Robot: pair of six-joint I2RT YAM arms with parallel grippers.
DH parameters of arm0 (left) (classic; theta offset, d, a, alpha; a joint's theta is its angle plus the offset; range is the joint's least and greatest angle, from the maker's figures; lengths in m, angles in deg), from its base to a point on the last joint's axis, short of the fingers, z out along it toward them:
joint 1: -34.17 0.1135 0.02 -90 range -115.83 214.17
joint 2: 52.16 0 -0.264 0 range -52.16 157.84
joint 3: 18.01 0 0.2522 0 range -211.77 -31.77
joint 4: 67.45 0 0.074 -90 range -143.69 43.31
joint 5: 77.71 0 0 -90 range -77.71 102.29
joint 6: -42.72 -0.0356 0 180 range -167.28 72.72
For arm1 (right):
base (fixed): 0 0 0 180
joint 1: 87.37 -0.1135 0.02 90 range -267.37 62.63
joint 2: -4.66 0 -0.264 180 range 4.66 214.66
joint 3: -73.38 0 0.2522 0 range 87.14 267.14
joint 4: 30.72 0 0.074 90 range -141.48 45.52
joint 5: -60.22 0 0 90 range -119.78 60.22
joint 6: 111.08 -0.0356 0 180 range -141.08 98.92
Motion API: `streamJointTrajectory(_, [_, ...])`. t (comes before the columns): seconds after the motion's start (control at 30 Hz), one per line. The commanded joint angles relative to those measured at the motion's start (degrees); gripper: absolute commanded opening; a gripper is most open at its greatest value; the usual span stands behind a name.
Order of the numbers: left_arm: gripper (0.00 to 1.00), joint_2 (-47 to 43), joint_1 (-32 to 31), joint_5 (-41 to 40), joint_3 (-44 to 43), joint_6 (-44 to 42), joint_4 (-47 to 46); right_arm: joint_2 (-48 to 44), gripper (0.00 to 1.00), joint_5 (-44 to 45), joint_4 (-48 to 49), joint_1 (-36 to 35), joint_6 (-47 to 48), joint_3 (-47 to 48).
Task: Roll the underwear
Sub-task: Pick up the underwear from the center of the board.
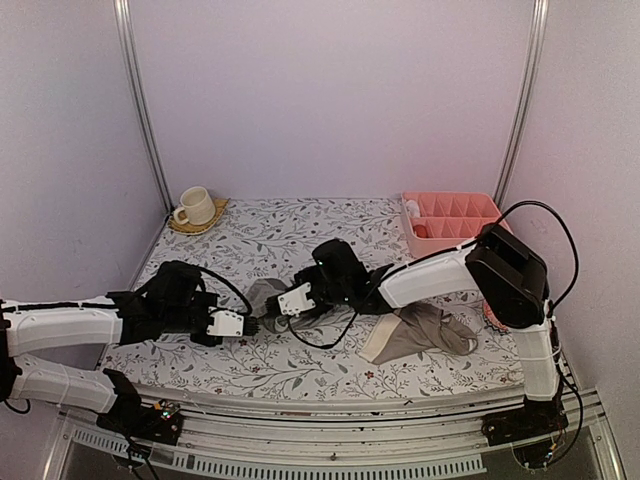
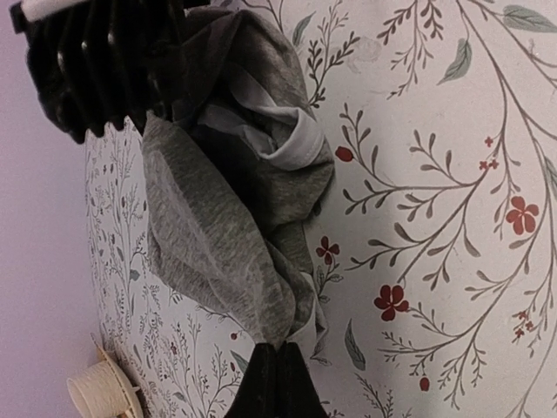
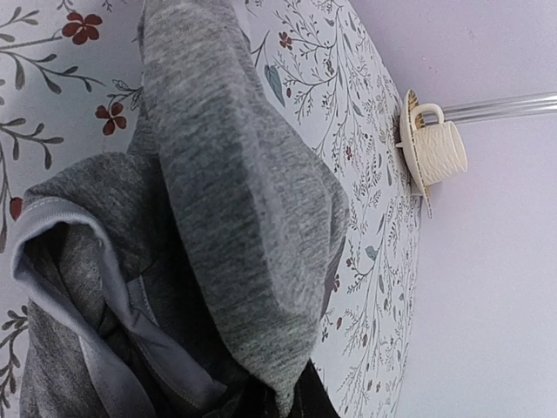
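The grey underwear with white edging lies bunched on the floral table between my two grippers. My left gripper is shut on its near edge; in the left wrist view the black fingertips pinch a fold of the grey cloth. My right gripper is shut on the opposite side, and in its wrist view the grey fabric drapes over the closed tips. The taupe underwear with a cream waistband lies crumpled to the right, under the right arm.
A cream cup on a saucer stands at the back left, also seen in the wrist views. A pink divided organizer sits at the back right. Something pink peeks out behind the right arm.
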Motion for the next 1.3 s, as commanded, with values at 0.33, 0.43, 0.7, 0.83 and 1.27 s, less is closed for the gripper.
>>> streamJointTrajectory(0.33, [0.18, -8.09, 2.93, -0.85, 1.73, -0.64, -6.79, -4.81, 0.02, 3.42, -14.63, 1.91, -8.06, 8.34])
streamJointTrajectory(0.43, [0.28, -8.63, 3.30, -0.63, 1.76, -1.18, -7.52, -4.44, 0.02, 5.14, -19.67, 2.33, -10.95, 11.88])
streamJointTrajectory(0.7, [0.92, -6.57, 4.23, 7.66, 1.81, 6.97, -9.70, -3.42, 0.02, 11.42, -23.50, 2.61, -16.11, 16.78])
streamJointTrajectory(0.83, [0.98, -5.46, 2.74, 6.80, 6.14, 12.91, -19.83, -0.82, 0.02, 12.71, -25.12, 3.50, -18.72, 20.58])
streamJointTrajectory(1.27, [0.98, 17.52, -5.90, -11.30, 1.72, 17.08, -39.86, 3.63, 0.02, 9.50, -28.78, 8.60, -32.54, 25.12])
